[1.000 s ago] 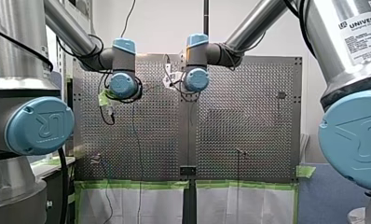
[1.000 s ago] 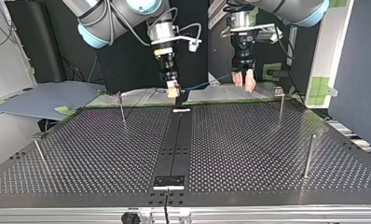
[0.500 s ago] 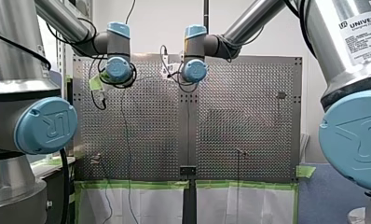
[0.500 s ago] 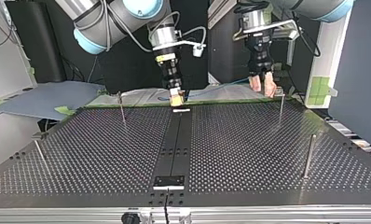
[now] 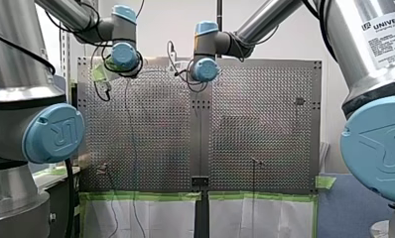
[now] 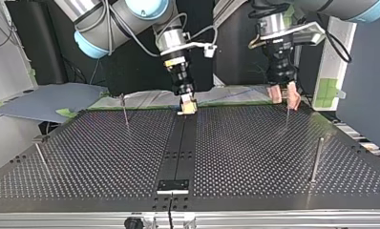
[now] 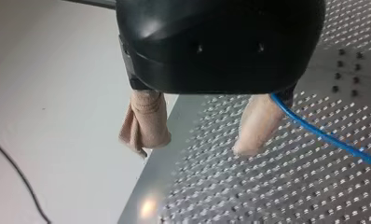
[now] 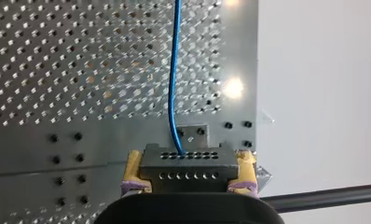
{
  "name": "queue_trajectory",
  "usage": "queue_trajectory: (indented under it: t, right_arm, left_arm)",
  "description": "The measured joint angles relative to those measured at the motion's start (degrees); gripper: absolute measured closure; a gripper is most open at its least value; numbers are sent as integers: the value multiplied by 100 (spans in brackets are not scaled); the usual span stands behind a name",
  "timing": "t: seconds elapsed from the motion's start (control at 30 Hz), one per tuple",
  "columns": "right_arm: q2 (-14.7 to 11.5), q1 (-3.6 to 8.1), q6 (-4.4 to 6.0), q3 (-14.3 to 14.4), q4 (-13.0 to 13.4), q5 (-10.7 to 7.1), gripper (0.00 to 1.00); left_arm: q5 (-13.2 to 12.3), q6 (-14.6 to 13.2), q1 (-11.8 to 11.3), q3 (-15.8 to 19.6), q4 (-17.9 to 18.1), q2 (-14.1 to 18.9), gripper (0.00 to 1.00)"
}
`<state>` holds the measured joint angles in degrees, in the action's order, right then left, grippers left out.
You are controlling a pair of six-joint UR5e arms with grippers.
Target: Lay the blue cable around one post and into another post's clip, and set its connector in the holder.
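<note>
Blue cable [image 8: 173, 70] leaves connector [image 8: 188, 169] pinched in right hand [image 6: 187, 106], past spread left hand [image 7: 195, 147] near post [image 6: 287, 117].

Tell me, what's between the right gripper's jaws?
A dark connector with rows of holes sits clamped between the yellow-padded jaws of my right gripper, and the blue cable runs out of it. The right wrist view shows this.

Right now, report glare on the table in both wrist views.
Right wrist view: two bright glints on the perforated table beside the blue cable. Left wrist view: one glint at the table's edge ahead of my left end effector; sheen on its black housing.
</note>
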<state>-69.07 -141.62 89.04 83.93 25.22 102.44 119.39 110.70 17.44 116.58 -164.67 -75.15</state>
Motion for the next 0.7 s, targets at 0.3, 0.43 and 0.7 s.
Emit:
queue_trajectory:
  t: [0.3, 0.43, 0.7]
  right_arm:
    - [27, -21, 64, -418, -106, -243, 98]
    - [56, -39, 69, -588, -143, -331, 98]
    - [369, -89, 76, -922, -319, -396, 98]
  left_arm:
    - [-408, 208, -445, -197, -150, 30, 0]
    - [-609, 341, -647, -334, -154, 32, 0]
    - [-1070, 515, -1136, -752, -156, 33, 0]
